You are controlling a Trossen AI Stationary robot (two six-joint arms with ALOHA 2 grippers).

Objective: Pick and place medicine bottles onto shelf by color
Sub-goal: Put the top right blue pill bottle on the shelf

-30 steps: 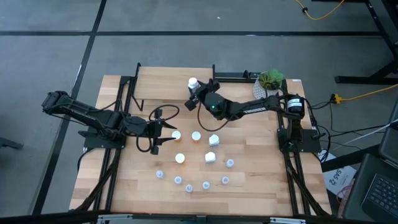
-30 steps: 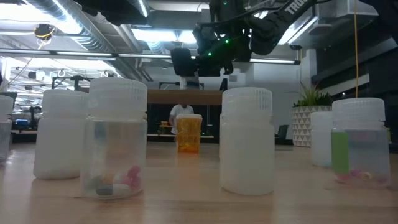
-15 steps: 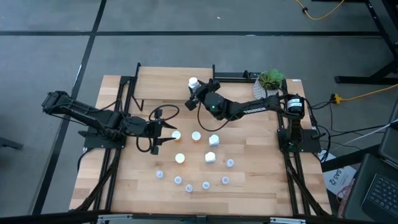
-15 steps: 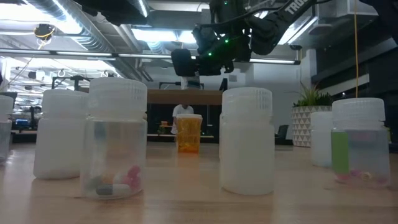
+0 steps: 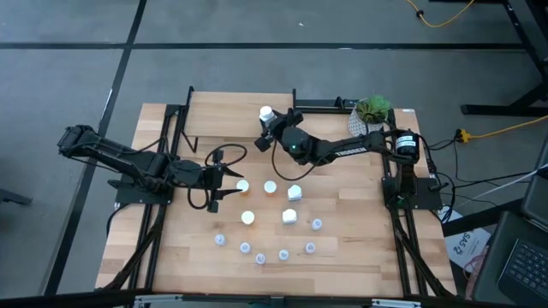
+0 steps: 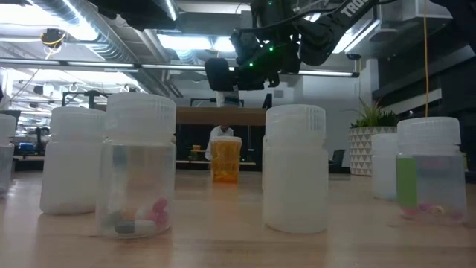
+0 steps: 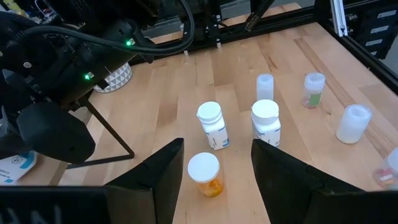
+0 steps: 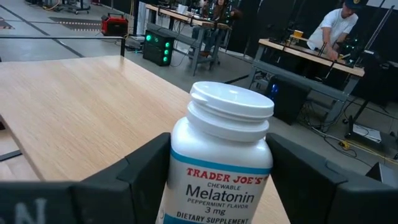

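The right gripper [image 5: 269, 121] is positioned over the right-hand part of the shelf [image 5: 224, 109], with a white melatonin bottle [image 8: 219, 163] standing upright between its fingers [image 8: 144, 175]; the fingers flank the bottle body on both sides, and the gripper is opening around the bottle, although the frames do not show whether the bottle base rests on the shelf top or hangs just above it; the upright attitude suits a vertical set-down on the light wood surface.

The left gripper [image 5: 233, 174] waits well above the table [image 5: 360, 257], jaws apart and holding nothing; an orange bottle with a white cap [image 7: 204, 174] stands just ahead of the gap between its fingers [image 7: 163, 175]; this alignment probably prepares the next pick.

The remaining stock stays grouped on the table for sorting; two white labelled bottles [image 7: 211, 124] stand just beyond the orange one; pale translucent vials [image 5: 283, 254] form an arc nearer the front edge; in the low view, one vial [image 6: 138, 167] shows coloured pills inside; a potted plant [image 5: 372, 111] stands at the far right corner, clear of the work area.
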